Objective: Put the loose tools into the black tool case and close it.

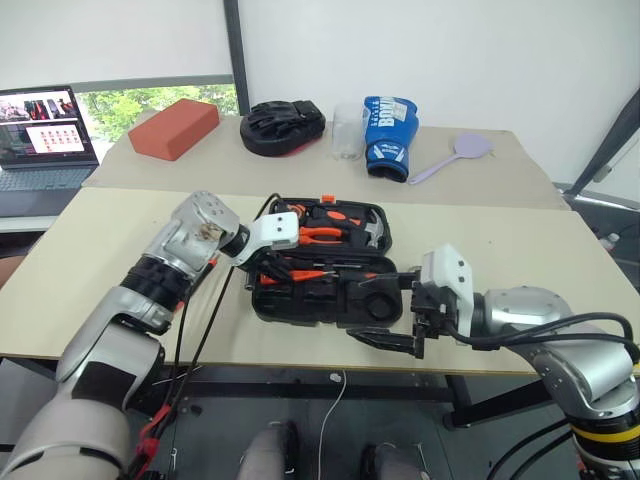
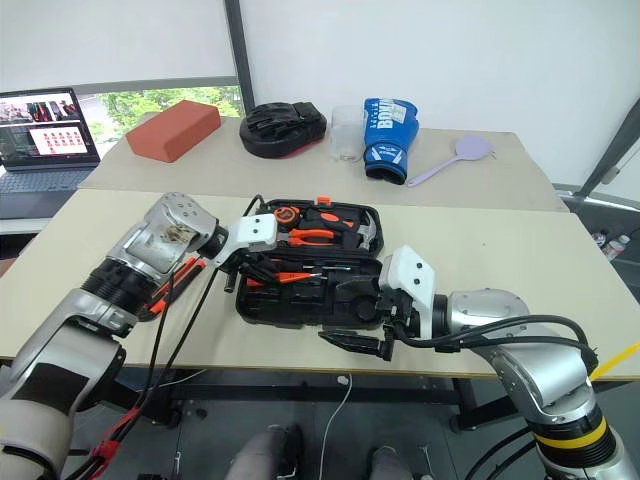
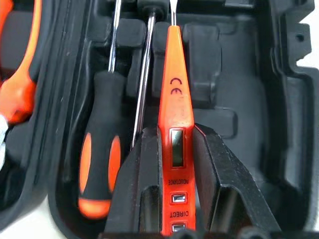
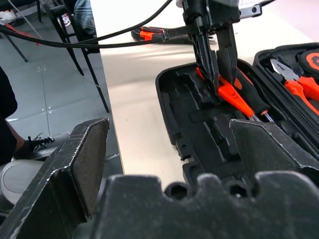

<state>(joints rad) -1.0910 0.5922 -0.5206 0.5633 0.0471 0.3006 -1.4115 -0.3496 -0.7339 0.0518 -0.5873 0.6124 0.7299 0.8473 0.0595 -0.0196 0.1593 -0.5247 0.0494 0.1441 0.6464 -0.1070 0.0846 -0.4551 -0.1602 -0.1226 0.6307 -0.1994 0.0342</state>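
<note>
While left claw (image 3: 174,164) pinches tester screwdriver (image 3: 174,99) over black tool case (image 3: 279,124); right claw (image 4: 169,149) wide, empty

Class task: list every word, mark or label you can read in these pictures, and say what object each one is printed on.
"CE": on the slim orange tester screwdriver clamped in the left hand.
"INDUCTANCE" and "DIRECT": by the tester's buttons, seen upside down.
"BOXING", partly legible: on the blue boxing glove.
Laptop screen: too small to read.
Other tools in the black tool case: no readable print.
</note>
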